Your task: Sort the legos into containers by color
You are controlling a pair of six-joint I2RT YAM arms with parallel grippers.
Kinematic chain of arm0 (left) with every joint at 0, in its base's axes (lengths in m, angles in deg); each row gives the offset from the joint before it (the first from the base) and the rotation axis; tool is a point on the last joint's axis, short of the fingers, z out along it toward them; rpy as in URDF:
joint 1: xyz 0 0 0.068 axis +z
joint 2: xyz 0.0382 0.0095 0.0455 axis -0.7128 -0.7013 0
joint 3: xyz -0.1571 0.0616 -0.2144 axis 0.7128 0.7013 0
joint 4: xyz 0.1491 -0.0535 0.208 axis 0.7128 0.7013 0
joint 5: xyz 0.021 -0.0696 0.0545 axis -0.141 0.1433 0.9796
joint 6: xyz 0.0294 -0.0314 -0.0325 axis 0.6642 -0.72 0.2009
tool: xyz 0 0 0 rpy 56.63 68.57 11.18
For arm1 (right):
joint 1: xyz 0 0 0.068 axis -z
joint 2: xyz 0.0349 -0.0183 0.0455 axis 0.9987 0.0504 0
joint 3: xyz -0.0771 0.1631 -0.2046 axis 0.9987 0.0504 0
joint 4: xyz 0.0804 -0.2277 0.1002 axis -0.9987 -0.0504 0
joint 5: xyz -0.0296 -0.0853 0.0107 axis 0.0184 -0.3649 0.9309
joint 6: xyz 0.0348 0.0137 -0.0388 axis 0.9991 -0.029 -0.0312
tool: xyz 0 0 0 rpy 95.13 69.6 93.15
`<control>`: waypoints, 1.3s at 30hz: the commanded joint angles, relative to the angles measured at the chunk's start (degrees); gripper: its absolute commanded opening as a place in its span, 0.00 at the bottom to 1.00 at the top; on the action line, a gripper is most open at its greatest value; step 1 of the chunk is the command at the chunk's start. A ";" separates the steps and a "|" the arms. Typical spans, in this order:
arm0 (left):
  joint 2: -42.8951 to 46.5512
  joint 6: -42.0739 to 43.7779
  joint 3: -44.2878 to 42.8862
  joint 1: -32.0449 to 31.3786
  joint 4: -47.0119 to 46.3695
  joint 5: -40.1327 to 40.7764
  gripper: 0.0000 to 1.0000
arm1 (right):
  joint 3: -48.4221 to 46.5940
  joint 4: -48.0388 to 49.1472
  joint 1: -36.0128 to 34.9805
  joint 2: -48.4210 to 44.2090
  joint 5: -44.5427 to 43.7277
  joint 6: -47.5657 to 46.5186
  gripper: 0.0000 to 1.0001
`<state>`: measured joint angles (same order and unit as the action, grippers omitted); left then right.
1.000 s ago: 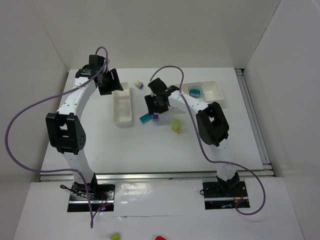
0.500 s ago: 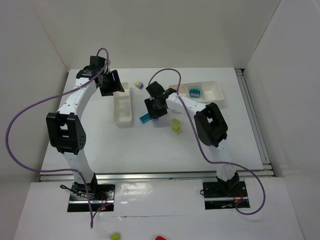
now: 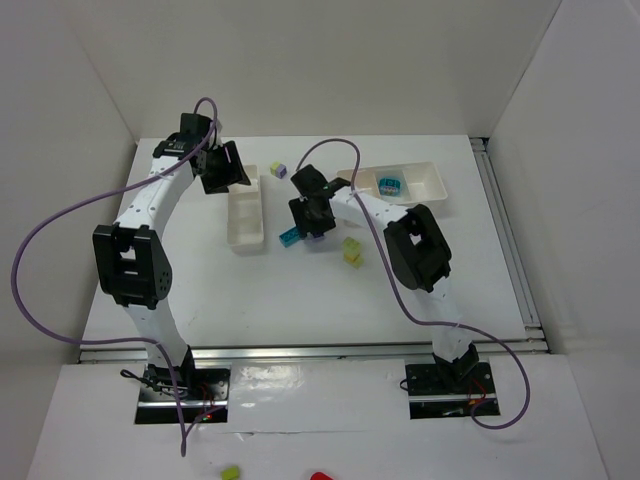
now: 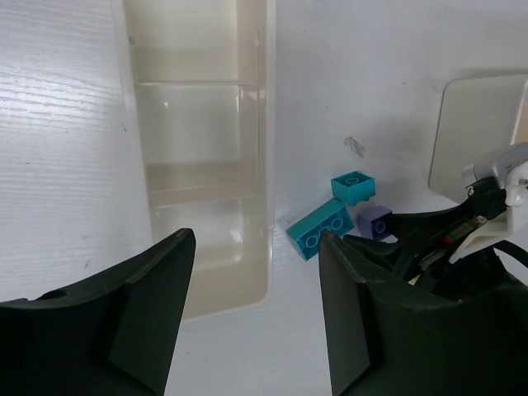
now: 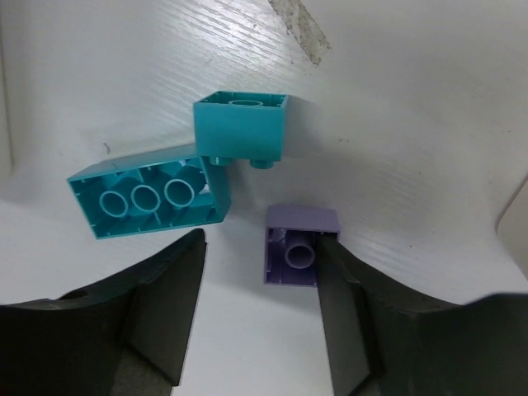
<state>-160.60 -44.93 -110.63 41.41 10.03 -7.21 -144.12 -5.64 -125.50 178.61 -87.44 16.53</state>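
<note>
My right gripper [image 5: 262,305] is open and low over the table, with a small purple brick [image 5: 297,256] between its fingers, against the right one. A long teal brick [image 5: 148,198] and a small teal brick [image 5: 241,125] lie just beyond. In the top view the right gripper [image 3: 312,218] covers the purple brick; the long teal brick [image 3: 288,236] shows beside it. My left gripper [image 3: 222,168] is open and empty above the narrow white tray [image 3: 245,215]. The wider tray [image 3: 425,185] holds a teal brick [image 3: 389,184].
Lime and yellow bricks [image 3: 352,250] sit stacked right of the right gripper. A purple-and-yellow brick [image 3: 279,171] lies behind, between the trays. The left wrist view shows the narrow tray's compartments [image 4: 198,124] and the right arm [image 4: 462,247] by the teal bricks [image 4: 323,227].
My right gripper has shifted slightly left and down over the purple brick, which it now hides in the top view. The left arm has barely moved.
</note>
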 commanded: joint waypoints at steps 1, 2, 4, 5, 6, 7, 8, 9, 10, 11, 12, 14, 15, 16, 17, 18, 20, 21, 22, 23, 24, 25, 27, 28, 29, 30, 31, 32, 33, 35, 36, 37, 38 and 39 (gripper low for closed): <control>2.24 0.00 0.13 -0.16 -0.85 -1.09 0.71 | 1.77 1.03 -0.37 -1.57 -1.97 -0.19 0.60; 2.24 0.00 0.13 -0.16 -0.85 -1.70 0.71 | 1.77 1.03 -0.37 -1.58 -1.98 -0.19 0.58; 2.24 0.00 0.13 -0.16 -0.85 -1.71 0.71 | 2.48 1.03 -0.37 -3.15 -2.51 0.33 0.58; 2.24 0.00 0.13 -0.16 -1.37 -1.71 0.71 | 3.69 2.59 -0.37 -3.94 -2.51 0.33 0.58; 2.24 0.00 0.13 -0.16 -1.38 -1.71 0.71 | 3.71 3.30 -0.37 -4.82 -2.51 0.33 0.58; 2.24 0.00 0.13 -0.16 -1.38 -1.71 0.71 | 4.66 4.09 -0.89 -6.92 -1.55 -0.19 0.58; 2.24 0.00 0.13 -0.16 -1.38 -1.71 0.71 | 5.28 5.75 -0.90 -8.07 -1.54 -0.19 0.55; 2.24 0.00 0.13 -0.16 -1.38 -1.71 0.71 | 6.33 6.38 -0.90 -9.21 -1.54 -0.19 0.55; 2.24 0.00 0.13 -0.16 -1.38 -1.71 0.71 | 6.95 7.08 -1.42 -11.31 -1.54 -0.19 0.55; 2.24 0.00 0.13 -0.16 -1.38 -1.71 0.71 | 6.96 7.61 -1.42 -12.11 -1.54 -0.19 0.55; 2.24 0.00 0.13 -0.16 -1.38 -1.71 0.71 | 7.65 7.62 -1.42 -12.64 -1.54 -0.19 0.55; 2.24 0.00 0.13 -0.16 -1.38 -2.23 0.71 | 7.66 6.57 -1.42 -12.65 -2.76 -0.19 0.60; 2.24 0.00 0.13 -0.16 -1.38 -2.23 0.71 | 6.88 4.30 -1.42 -11.87 -3.38 -0.19 0.63; 2.24 0.00 0.13 -0.16 -1.38 -2.23 0.71 | 6.35 3.41 -1.42 -11.34 -4.26 -0.19 0.67; 2.24 0.00 0.13 -0.16 -1.38 -2.23 0.71 | 6.34 2.79 -1.42 -10.72 -4.79 -0.19 0.67; 2.24 0.00 0.13 -0.16 -1.38 -2.23 0.71 | 6.95 2.78 -1.42 -10.72 -4.79 -0.19 0.68; 2.24 0.00 0.13 -0.16 -1.38 -2.76 0.71 | 8.27 2.26 -1.94 -10.72 -4.27 -0.19 0.66; 2.24 0.00 0.13 -0.16 -1.38 -2.76 0.71 | 8.89 3.04 -1.95 -11.41 -4.26 -0.19 0.65; 2.24 0.00 0.13 -0.16 -1.38 -2.76 0.71 | 9.50 3.66 -1.95 -11.42 -3.22 -0.71 0.64; 2.24 0.00 0.13 -0.16 -1.38 -2.76 0.71 | 9.51 3.66 -1.95 -11.42 -2.34 -0.72 0.60; 2.24 0.00 0.13 -0.16 -1.38 -2.76 0.71 | 8.99 3.66 -1.95 -11.42 -0.76 -1.24 0.52; 1.72 0.00 0.13 -0.16 -1.38 -2.76 0.71 | 8.37 3.05 -1.95 -11.42 -0.75 -1.25 0.37; 1.71 0.00 0.13 -0.16 -1.38 -3.29 0.71 | 8.36 3.74 -3.26 -11.42 -1.27 -1.25 0.19; 1.19 0.00 -0.39 -0.16 -1.38 -3.29 0.71 | 8.36 4.45 -3.27 -11.42 -1.28 -1.25 0.19; 1.18 0.00 -0.40 -0.16 -1.38 -3.90 0.71 | 7.49 3.84 -3.27 -11.42 -1.28 -1.77 0.19; 1.18 0.00 -0.40 -0.16 -1.38 -3.90 0.71 | 6.62 2.97 -3.27 -10.72 -1.28 -1.77 0.19; 1.18 0.00 -0.40 -0.16 -1.38 -3.90 0.71 | 5.91 2.35 -3.88 -10.72 -1.28 -1.77 0.24; 1.18 0.00 -0.40 -0.16 -1.38 -3.90 0.71 | 5.90 2.34 -3.88 -10.72 -1.28 -1.77 0.42; 1.18 0.52 -0.40 -0.69 -1.38 -3.90 0.71 | 6.43 3.13 -3.88 -11.24 -0.75 -1.77 0.51; 0.66 0.53 -0.40 -0.69 -1.38 -4.43 0.71 | 6.44 3.14 -3.88 -11.24 -0.75 -1.77 0.62; 0.66 0.53 -0.40 -0.69 -1.38 -4.43 0.71 | 5.56 2.00 -3.88 -11.24 -0.75 -1.77 0.62; 0.66 0.53 -0.40 -0.69 -1.38 -4.43 0.71 | 4.86 1.21 -3.88 -10.72 -0.75 -1.77 0.62; 0.66 0.53 -0.40 -0.69 -1.38 -4.43 0.71 | 4.85 1.20 -3.88 -10.72 -0.75 -1.77 0.60; 0.66 1.05 -0.40 -0.69 -1.38 -5.13 0.71 | 4.85 1.20 -3.88 -10.72 -0.75 -1.77 0.55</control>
<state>-160.60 -44.87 -110.61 41.04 9.33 -10.62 -136.17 -3.46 -129.11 169.25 -88.27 14.87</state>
